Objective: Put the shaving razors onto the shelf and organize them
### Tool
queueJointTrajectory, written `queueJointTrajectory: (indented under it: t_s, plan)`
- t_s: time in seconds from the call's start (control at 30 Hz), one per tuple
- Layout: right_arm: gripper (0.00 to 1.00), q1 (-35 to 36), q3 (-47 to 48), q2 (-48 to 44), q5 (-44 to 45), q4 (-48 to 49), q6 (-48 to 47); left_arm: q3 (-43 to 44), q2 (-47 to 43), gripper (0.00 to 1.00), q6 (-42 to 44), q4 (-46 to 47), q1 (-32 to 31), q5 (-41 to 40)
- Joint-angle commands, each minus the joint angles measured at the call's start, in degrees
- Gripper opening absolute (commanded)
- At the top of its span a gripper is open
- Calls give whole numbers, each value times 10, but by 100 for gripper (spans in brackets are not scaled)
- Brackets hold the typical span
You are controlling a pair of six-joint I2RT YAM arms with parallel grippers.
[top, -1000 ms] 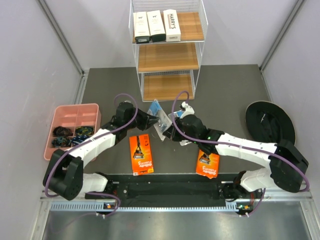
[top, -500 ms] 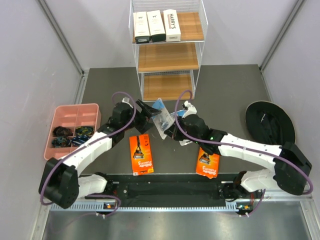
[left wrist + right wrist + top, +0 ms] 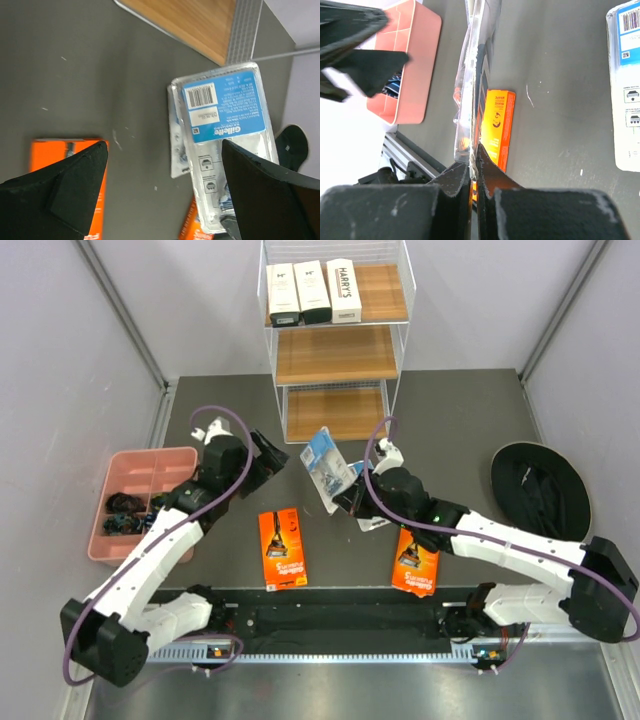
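Note:
A blue-clear blister pack of shaving razors (image 3: 324, 464) hangs above the table in front of the shelf (image 3: 336, 352), with my right gripper (image 3: 347, 497) shut on its lower edge. The right wrist view shows that pack (image 3: 470, 75) edge-on between the closed jaws of the right gripper (image 3: 472, 150). My left gripper (image 3: 266, 454) stands open to the left of the pack, apart from it and holding nothing. In the left wrist view the left gripper (image 3: 164, 145) looks at the pack's barcode side (image 3: 225, 112). A second blister pack (image 3: 625, 95) lies flat. Two orange cards (image 3: 283, 548) (image 3: 415, 562) lie near the front. Three white boxes (image 3: 313, 292) stand on the top tier.
A pink compartment tray (image 3: 178, 462) with dark small items sits at the left, close to the left arm. A black round object (image 3: 540, 492) lies at the right. The shelf's middle tier (image 3: 336, 352) and bottom tier (image 3: 335, 412) are bare wood.
The left gripper opened, let go of the blister pack and drew back to the left. The right gripper kept its hold and carried the pack a little toward the shelf.

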Motion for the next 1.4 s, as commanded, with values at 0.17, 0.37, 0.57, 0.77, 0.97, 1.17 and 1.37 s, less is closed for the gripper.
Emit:
queueJointTrajectory:
  t_s: [0.17, 0.37, 0.57, 0.77, 0.97, 1.17, 1.37]
  plan:
    - [0, 5, 32, -21, 7, 12, -9, 31, -19, 99, 92, -147, 3, -160]
    - [0, 4, 41, -19, 2, 35, -2, 20, -17, 99, 104, -148, 3, -163]
    - [0, -13, 51, -7, -32, 95, 17, 13, -15, 99, 111, -151, 3, -165]
    - [0, -55, 69, 14, -76, 160, 43, 2, -15, 99, 106, -147, 4, -162]
    - [0, -107, 101, 45, -124, 221, 72, -8, -8, 99, 98, -140, 5, -149]
    - [0, -152, 137, 100, -158, 275, 110, -15, -8, 99, 95, -134, 6, -136]
    - [0, -175, 174, 154, -176, 310, 141, -17, -15, 99, 97, -132, 6, -130]
